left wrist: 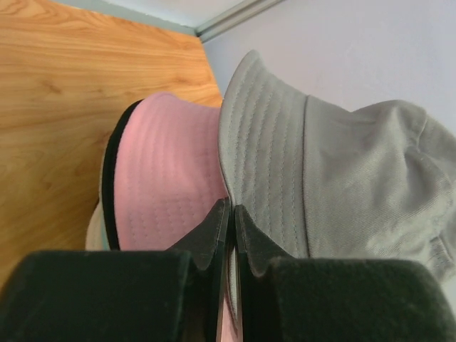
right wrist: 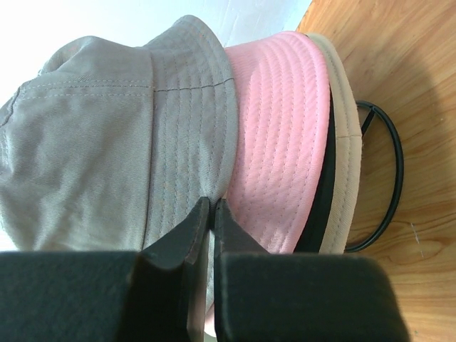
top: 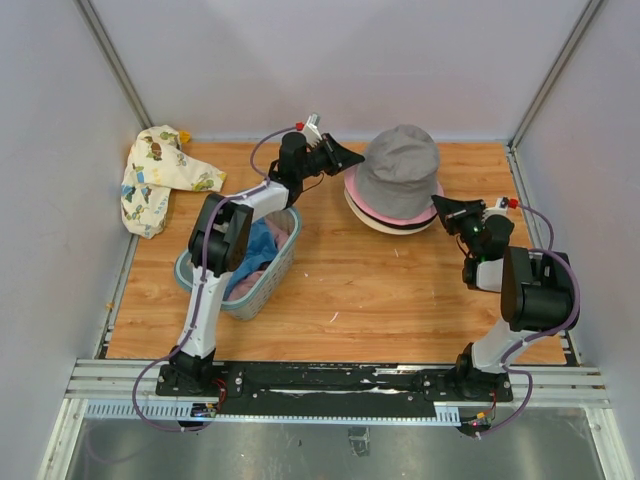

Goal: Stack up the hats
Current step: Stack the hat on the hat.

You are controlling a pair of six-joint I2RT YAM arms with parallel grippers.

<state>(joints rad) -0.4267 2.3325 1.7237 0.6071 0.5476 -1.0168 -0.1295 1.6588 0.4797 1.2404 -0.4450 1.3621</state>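
Hat stack: located at the far right of the table (top: 350, 290), between the two grippers. Order from the top is grey hat (top: 400, 165), pink hat (right wrist: 278, 128), a dark band, then beige hat (right wrist: 347, 121) at the bottom, with the brims nested.

Left gripper (top: 358, 158): positioned at the stack's left edge. The jaws are pressed almost together, with only a thin slit between them. The tips sit on the line where the grey brim meets the pink brim. Fabric shows in the slit (which brim it is, and whether it is clamped, cannot be determined).

Right gripper (top: 442, 208): positioned at the stack's right edge — same condition, jaws pressed together at the grey-pink line.

Basket (top: 245, 300): under the left arm, well apart from the stack, containing teal fabric (top: 265, 240).

Printed cloth (top: 155, 180): far left corner of the table.
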